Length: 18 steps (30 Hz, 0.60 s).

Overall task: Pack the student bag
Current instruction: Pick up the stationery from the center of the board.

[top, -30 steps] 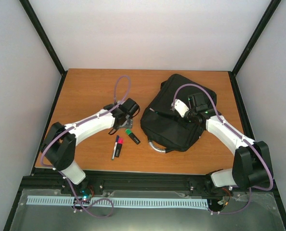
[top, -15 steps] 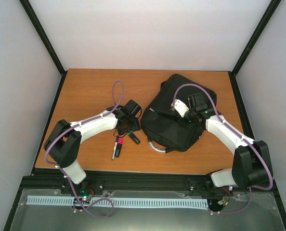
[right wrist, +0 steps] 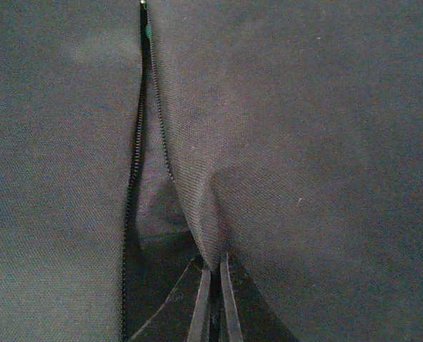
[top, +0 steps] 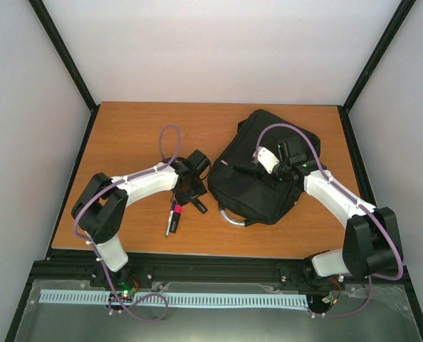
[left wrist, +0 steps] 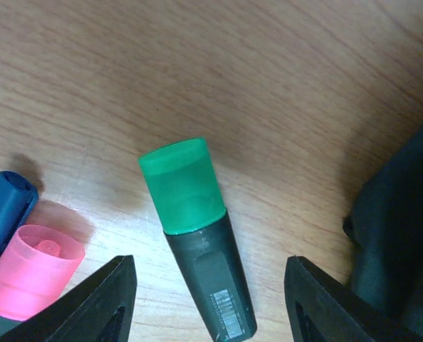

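**A:** What was different from one second before?

**B:** The left arm had come lower and nearer to the bag. Before, the left jaws stood behind the pens. Now they were over the green highlighter, one jaw on each side of its black body. They were partly open and, as far as I could see, did not touch it.

**A:** And the other pens?

**B:** The pink-capped marker lay just outside one jaw, and the blue pen lay beside the marker. Neither had moved.

**A:** Where was the student bag?

**B:** The student bag lay on the surface, just outside the other left jaw. Its dark edge showed in the left wrist view. The right jaws were almost closed and pinched a fold of the bag fabric beside the open zipper. They had kept the same place during this second.

**A:** What did this mean for the task?

**B:** In my judgement the right side was keeping the opening ready, and the left jaws only needed to close on the highlighter. Nothing was lifted yet. The pink-capped marker was near, so the closing jaw could push it.
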Tool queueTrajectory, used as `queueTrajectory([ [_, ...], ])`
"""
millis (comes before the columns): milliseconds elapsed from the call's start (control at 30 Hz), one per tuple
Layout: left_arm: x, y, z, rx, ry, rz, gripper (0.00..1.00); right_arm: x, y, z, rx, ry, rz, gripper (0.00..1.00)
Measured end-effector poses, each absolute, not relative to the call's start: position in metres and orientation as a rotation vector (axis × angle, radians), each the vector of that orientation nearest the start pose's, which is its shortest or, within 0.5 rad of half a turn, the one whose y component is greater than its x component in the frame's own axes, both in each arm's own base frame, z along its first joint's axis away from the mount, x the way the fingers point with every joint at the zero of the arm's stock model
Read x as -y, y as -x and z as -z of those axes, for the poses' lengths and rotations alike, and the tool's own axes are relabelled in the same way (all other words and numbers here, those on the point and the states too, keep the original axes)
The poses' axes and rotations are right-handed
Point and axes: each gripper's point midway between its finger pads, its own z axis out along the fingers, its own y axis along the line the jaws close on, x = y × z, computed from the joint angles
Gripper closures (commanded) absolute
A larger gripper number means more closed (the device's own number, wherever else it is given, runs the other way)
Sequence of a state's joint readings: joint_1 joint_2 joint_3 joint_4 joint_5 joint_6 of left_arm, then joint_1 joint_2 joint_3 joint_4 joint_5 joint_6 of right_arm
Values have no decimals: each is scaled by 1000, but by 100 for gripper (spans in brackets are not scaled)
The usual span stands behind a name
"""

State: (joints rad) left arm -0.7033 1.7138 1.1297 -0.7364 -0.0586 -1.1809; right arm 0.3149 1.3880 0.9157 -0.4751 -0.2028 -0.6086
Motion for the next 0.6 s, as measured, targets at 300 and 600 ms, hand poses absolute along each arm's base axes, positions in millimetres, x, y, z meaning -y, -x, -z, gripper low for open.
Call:
queueTrajectory([
  [300, 228, -281, -31, -2889, 783, 186, 44, -144, -331, -118, -2198, 1184, -134, 97],
  [600, 233, -285, -20, -2920, 771, 146, 60, -145, -331, -117, -2201, 1187, -138, 97],
])
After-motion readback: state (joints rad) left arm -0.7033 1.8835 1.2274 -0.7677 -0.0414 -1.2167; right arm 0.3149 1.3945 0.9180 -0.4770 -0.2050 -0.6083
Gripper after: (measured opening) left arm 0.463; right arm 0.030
